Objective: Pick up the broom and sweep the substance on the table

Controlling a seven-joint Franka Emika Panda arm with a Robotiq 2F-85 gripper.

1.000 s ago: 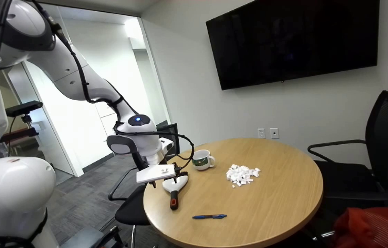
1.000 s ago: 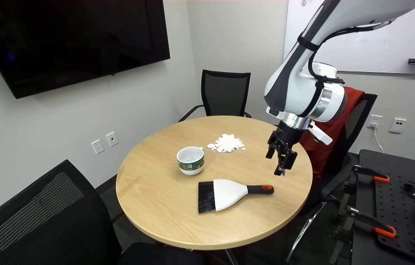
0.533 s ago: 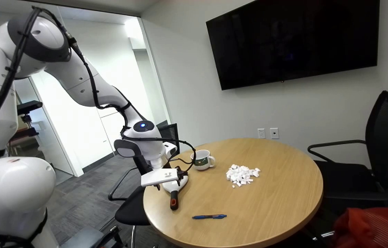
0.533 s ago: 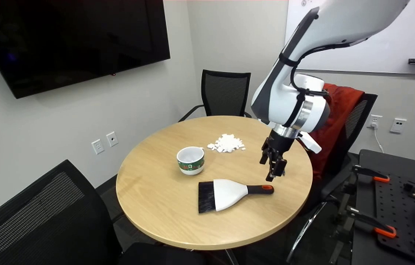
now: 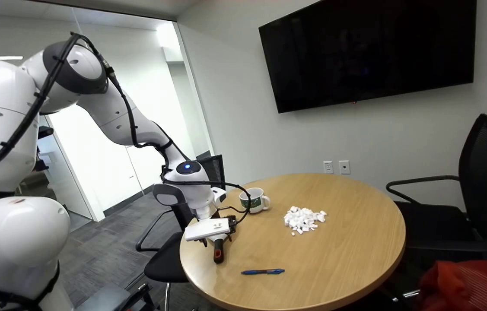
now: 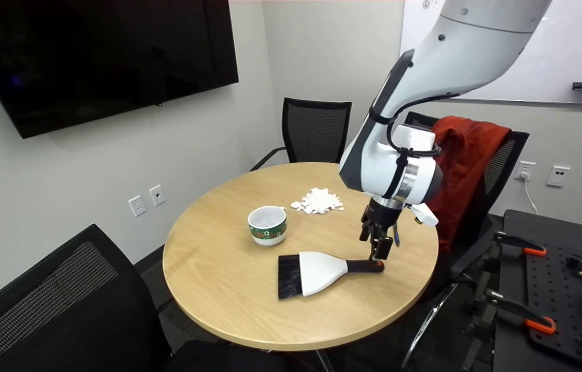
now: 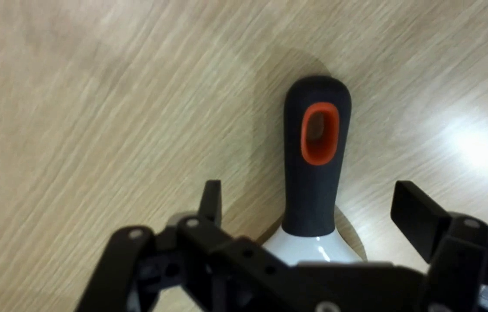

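The broom is a hand brush with a white head (image 6: 321, 271), black bristles (image 6: 289, 276) and a dark handle with an orange-rimmed hole. It lies flat on the round light-wood table (image 6: 218, 279). My gripper (image 7: 308, 193) is open, with its fingers apart on either side of the broom's handle (image 7: 311, 190) in the wrist view and touching neither side. In both exterior views the gripper (image 6: 373, 244) is low at the handle; its exact height is unclear. The substance, a pile of white bits (image 5: 303, 219), lies apart from the broom; a few bits show at the wrist view's left edge.
A white and green mug (image 6: 267, 226) stands between the broom and the table's far edge. A blue pen (image 5: 262, 271) lies on the table near the handle side. Black chairs (image 6: 316, 129) stand round the table, one with a red cloth (image 6: 461, 165).
My gripper has come down and across to the broom's handle, moving left in an exterior view. The broom, pile, mug and pen have not moved.
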